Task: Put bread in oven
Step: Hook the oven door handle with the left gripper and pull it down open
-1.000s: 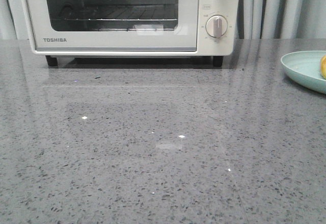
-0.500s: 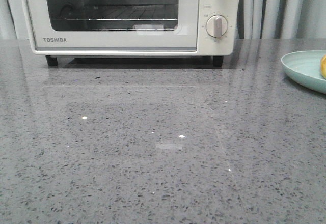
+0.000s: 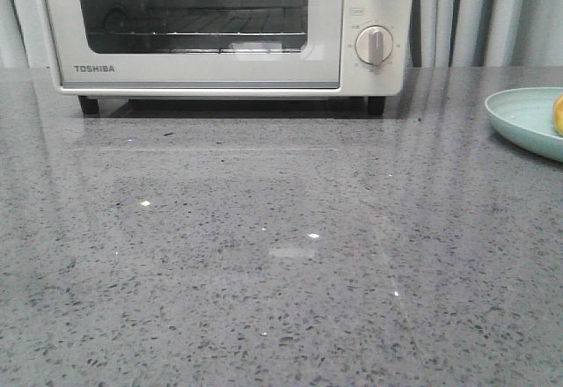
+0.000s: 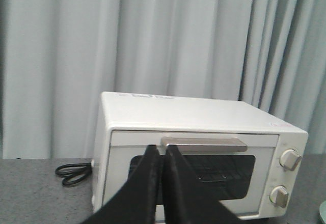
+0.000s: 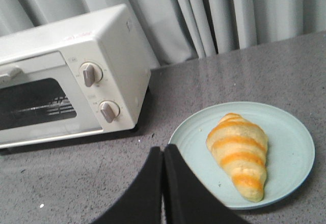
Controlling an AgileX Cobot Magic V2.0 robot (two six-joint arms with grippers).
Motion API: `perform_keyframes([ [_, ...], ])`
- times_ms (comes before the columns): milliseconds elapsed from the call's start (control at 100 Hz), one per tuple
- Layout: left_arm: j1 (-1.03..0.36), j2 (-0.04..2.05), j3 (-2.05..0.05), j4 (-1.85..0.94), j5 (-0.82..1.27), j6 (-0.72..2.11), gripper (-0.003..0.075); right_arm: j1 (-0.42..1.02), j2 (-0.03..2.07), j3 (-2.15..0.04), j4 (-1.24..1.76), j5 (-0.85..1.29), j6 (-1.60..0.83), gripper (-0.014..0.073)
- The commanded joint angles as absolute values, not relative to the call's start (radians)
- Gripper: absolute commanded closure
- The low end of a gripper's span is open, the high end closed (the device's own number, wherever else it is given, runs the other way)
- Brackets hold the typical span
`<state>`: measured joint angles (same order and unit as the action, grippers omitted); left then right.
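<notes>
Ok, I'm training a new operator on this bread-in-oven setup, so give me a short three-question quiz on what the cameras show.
1. True or false: the oven door is closed.
2. Where does the bread lie?
A. on the oven's wire rack
B. on the pale green plate
C. bare on the grey countertop
3. Fill in: the left gripper and the right gripper both have their fingers ____ and hold nothing.

Key: 1 true; 2 B; 3 shut.
</notes>
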<state>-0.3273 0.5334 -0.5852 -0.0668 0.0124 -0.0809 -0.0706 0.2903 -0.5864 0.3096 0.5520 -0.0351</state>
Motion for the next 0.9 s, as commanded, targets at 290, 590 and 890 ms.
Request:
perform_keyframes([
  [290, -0.398, 0.944, -0.876, -0.069, -0.069, -0.082, 0.0741, -0.079, 0.452, -0.761, 0.304, 0.560, -0.048, 0.0662],
  [590, -0.398, 1.181, -1.036, -0.083, -0.093, -0.082, 0.0741, -0.079, 0.458, -0.768, 0.304, 0.566, -0.048, 0.0662],
  [890, -0.404, 1.327, -1.127, -0.096, -0.116, -0.082, 0.0741, -0.079, 0.458, -0.768, 0.304, 0.567, -0.048, 0.0662],
])
